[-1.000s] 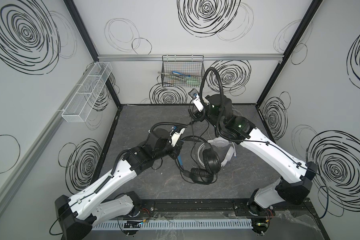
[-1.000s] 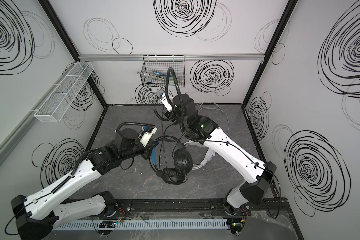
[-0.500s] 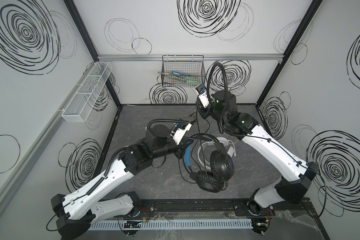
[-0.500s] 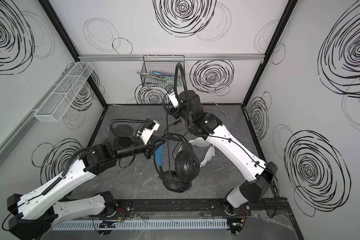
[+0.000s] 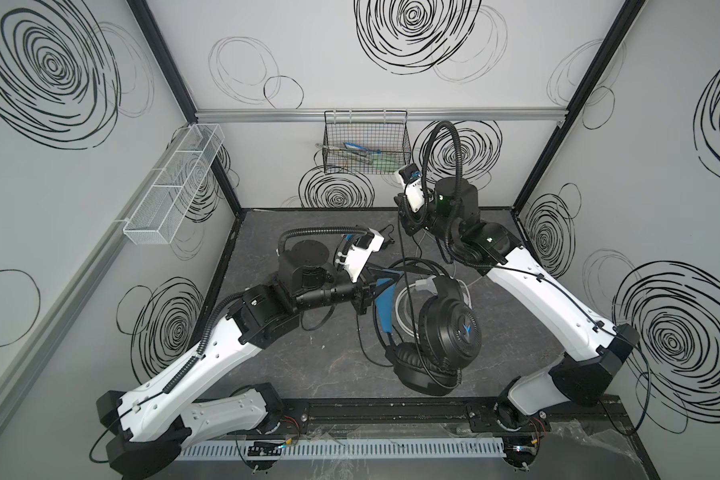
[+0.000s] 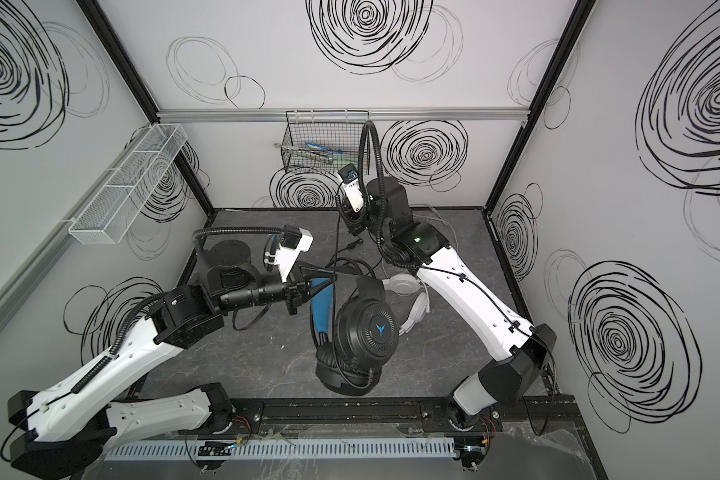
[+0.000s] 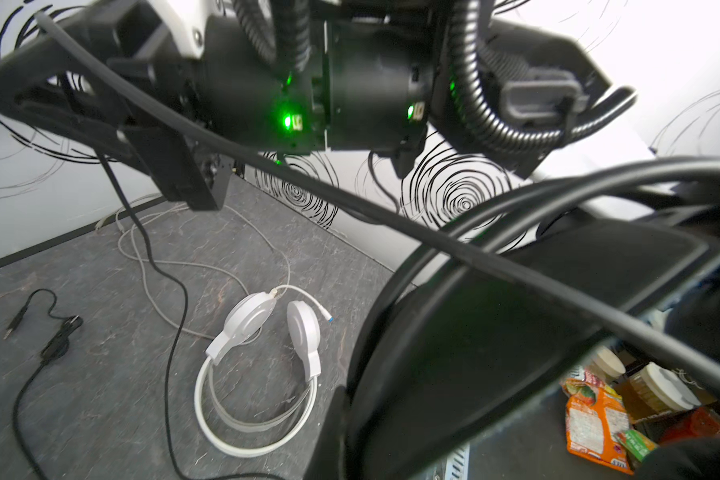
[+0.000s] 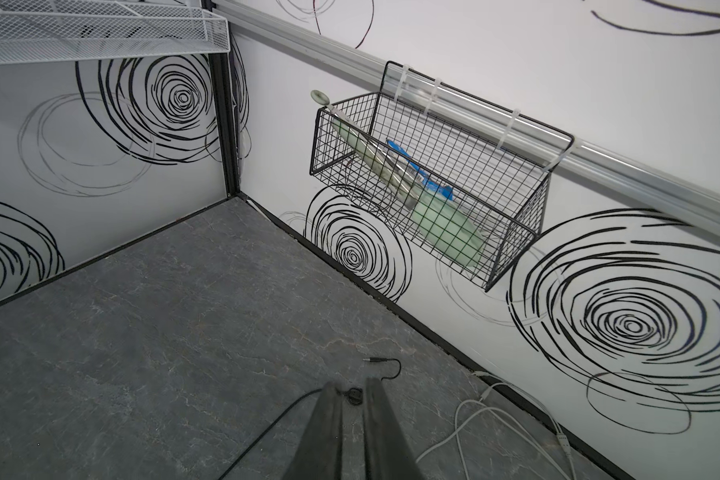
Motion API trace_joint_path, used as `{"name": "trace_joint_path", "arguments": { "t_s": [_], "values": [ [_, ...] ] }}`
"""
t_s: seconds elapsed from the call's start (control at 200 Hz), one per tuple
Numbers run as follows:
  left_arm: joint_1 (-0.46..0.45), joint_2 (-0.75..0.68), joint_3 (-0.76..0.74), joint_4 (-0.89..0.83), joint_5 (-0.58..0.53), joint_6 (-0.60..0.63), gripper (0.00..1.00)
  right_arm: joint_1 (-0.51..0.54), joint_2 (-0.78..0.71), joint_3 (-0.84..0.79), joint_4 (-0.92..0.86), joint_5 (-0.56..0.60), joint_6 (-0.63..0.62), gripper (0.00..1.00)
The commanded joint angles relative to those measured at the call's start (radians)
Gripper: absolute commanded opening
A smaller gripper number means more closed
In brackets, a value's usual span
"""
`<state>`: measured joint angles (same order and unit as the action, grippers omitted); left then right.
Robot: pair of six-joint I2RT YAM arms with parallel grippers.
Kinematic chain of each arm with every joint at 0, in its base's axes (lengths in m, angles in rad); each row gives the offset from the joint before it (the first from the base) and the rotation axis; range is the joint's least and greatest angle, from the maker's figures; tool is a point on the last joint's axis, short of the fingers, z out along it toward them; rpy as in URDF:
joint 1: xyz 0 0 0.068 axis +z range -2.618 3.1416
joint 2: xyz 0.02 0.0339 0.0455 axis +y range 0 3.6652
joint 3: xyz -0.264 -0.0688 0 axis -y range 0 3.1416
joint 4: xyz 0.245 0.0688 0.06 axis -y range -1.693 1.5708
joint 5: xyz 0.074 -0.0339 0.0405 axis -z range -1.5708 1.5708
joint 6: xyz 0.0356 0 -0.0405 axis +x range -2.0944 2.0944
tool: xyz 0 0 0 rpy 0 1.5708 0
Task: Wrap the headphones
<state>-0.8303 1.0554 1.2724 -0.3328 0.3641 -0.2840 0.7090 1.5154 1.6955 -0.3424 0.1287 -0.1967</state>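
Over the past second the left arm has been hoisting the black headset (image 5: 449,328) higher above the table (image 5: 292,365) and toward the middle. The right gripper (image 5: 409,224) has meanwhile been staying almost still, its fingers slowly opening.

We are now seeing the left gripper (image 5: 368,291) clenching the headset's blue-lined headband (image 5: 385,303). In both top views the two ear cups are hanging in the air, the one with the blue logo facing up and the padded one below it. The cable is looping past the headband and rising in a straight line to the right gripper.

In the right wrist view we are watching that gripper's fingers (image 8: 329,415) standing slightly apart, with the thin cable passing at their tips. We cannot tell whether it is being pinched.

The cable's far end is trailing down to the table, its plug (image 8: 374,360) lying near the back wall.

The white headset (image 7: 262,361) is lying flat on the table, beneath and just behind the raised black one. Its white cable (image 7: 150,253) is sprawling loose toward the back wall.
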Motion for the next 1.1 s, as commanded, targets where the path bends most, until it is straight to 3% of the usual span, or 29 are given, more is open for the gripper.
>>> {"name": "trace_joint_path", "arguments": {
  "t_s": [0.0, 0.215, 0.575, 1.096],
  "values": [
    [0.010, -0.010, 0.057, 0.186, 0.077, -0.086, 0.00, -0.018, -0.014, -0.002, 0.034, -0.027, 0.041, 0.17],
    [0.047, -0.021, 0.058, 0.257, 0.146, -0.139, 0.00, -0.055, -0.036, -0.033, 0.057, -0.083, 0.087, 0.21],
    [0.164, -0.049, 0.055, 0.435, 0.241, -0.336, 0.00, -0.077, -0.094, -0.168, 0.199, -0.240, 0.105, 0.29],
    [0.255, -0.034, 0.044, 0.639, 0.213, -0.520, 0.00, -0.077, -0.141, -0.336, 0.332, -0.397, 0.110, 0.38]
  ]
}}
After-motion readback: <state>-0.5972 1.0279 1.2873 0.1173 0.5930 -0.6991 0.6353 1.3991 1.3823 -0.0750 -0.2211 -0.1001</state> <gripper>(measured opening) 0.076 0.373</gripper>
